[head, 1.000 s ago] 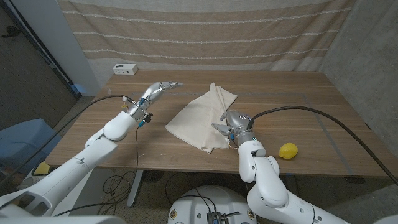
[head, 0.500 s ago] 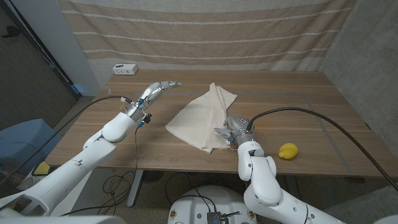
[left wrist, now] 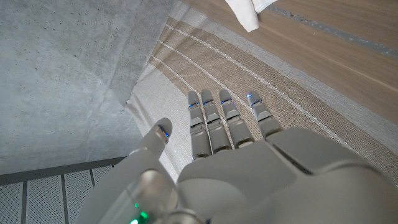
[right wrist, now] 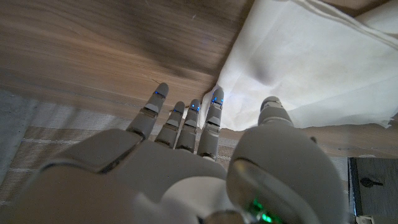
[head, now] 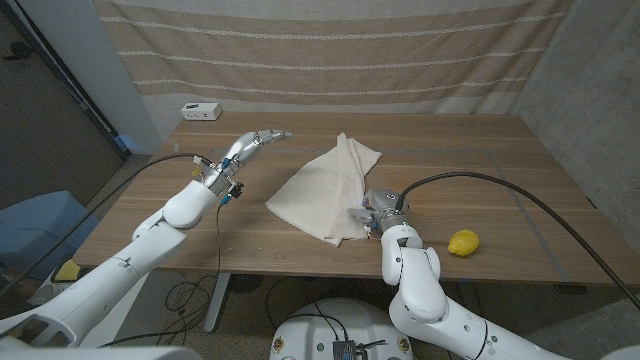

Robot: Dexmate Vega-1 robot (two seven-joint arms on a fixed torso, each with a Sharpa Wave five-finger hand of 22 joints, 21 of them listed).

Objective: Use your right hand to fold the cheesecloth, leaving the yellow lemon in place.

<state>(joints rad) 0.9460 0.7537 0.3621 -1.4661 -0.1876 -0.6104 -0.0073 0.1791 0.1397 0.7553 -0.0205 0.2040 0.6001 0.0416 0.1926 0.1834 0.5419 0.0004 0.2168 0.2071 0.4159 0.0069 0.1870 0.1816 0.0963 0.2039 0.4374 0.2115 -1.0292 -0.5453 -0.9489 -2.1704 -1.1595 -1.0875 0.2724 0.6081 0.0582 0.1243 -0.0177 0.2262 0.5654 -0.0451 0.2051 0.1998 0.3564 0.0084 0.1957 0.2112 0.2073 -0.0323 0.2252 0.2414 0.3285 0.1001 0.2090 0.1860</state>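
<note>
On the wooden table (head: 500, 170), left to right, I count one small white box (head: 201, 111) at the far left edge, one cream cheesecloth (head: 325, 185) lying partly folded near the middle, and one yellow lemon (head: 463, 242) near the front right, well apart from the cloth. My left hand (head: 255, 145) is raised above the table's left part, fingers (left wrist: 211, 121) straight and apart, holding nothing. My right hand (head: 372, 207) sits at the cloth's near right edge; its fingertips (right wrist: 214, 102) are extended and spread, reaching the cloth's border, with nothing gripped.
</note>
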